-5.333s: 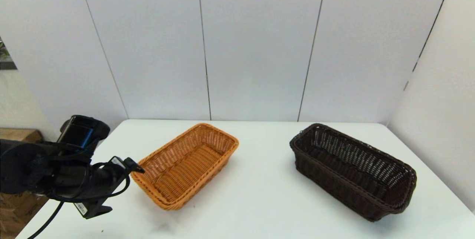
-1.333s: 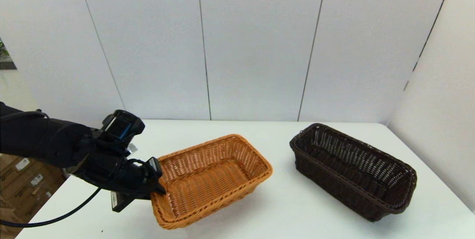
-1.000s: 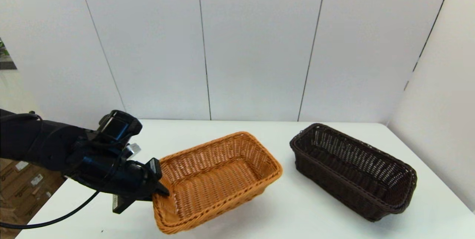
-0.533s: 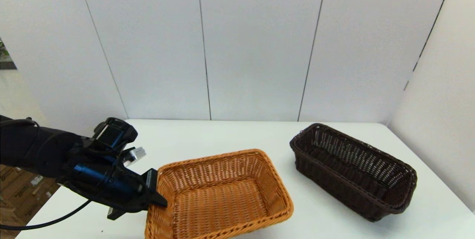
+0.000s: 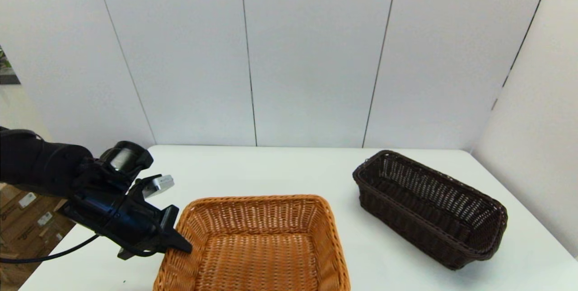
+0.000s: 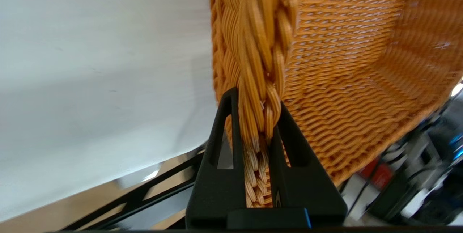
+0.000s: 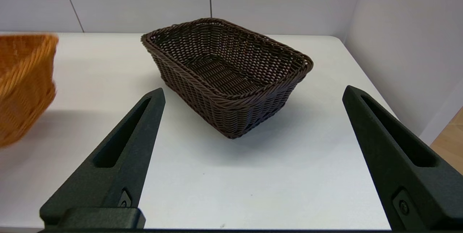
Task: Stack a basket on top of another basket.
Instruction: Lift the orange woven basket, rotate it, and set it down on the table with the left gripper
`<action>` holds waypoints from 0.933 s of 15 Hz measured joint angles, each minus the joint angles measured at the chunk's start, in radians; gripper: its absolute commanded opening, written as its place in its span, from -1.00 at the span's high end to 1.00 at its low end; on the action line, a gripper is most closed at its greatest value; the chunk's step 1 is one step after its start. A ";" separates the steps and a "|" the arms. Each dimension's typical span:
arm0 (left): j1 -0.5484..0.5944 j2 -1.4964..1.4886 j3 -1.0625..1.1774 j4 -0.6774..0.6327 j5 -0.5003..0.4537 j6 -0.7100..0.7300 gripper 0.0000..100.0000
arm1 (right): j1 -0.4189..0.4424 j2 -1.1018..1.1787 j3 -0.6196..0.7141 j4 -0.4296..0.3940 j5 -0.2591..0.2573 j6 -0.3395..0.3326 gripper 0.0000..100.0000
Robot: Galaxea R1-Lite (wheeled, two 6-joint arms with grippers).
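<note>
My left gripper is shut on the braided rim at the left end of the orange-tan basket. In the left wrist view the rim runs between the fingers of that gripper, and the orange-tan basket reaches out past the table's front edge. The dark brown basket rests on the right side of the table, untouched. In the right wrist view my right gripper stands open, set back from the dark brown basket, with the orange-tan basket off to one side.
The white table is backed by a panelled wall, with a side wall close to its right edge. Cardboard boxes sit on the floor beyond the table's left edge.
My left gripper has taken the orange-tan basket by its rim. Over the last second it has turned the basket and drawn it toward the front edge. The dark brown basket has not moved.
</note>
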 measured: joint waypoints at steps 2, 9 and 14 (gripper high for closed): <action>0.020 0.027 -0.058 0.076 -0.009 0.043 1.00 | 0.000 0.000 0.000 0.000 0.000 0.000 -1.00; 0.025 0.106 -0.136 0.099 -0.008 0.057 1.00 | 0.000 0.000 0.000 0.000 0.000 0.000 -1.00; -0.017 0.135 -0.153 0.101 -0.004 0.058 1.00 | 0.000 0.000 0.000 0.000 0.000 0.000 -1.00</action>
